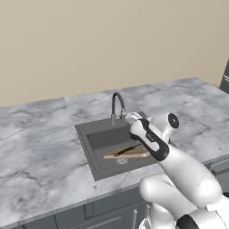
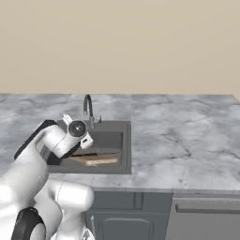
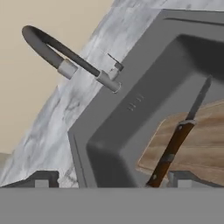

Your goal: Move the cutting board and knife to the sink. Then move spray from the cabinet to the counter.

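Note:
The cutting board (image 1: 134,155) (image 2: 96,160) (image 3: 199,144) lies tilted inside the dark grey sink (image 1: 87,147) (image 2: 125,140) (image 3: 131,113). The knife (image 1: 126,150) (image 3: 173,151), with a brown handle and dark blade, rests across the board. My gripper (image 1: 133,118) (image 2: 67,118) (image 3: 113,179) hangs open over the basin just in front of the faucet, above the board and knife, with nothing between its fingers (image 3: 41,179). The spray is out of view.
A thin black arched faucet (image 1: 117,105) (image 2: 87,108) (image 3: 57,54) rises at the sink's back rim, close to my hand. The marble counter (image 1: 40,152) (image 2: 183,136) spreads on both sides. A dark object (image 1: 226,80) stands at the far right edge.

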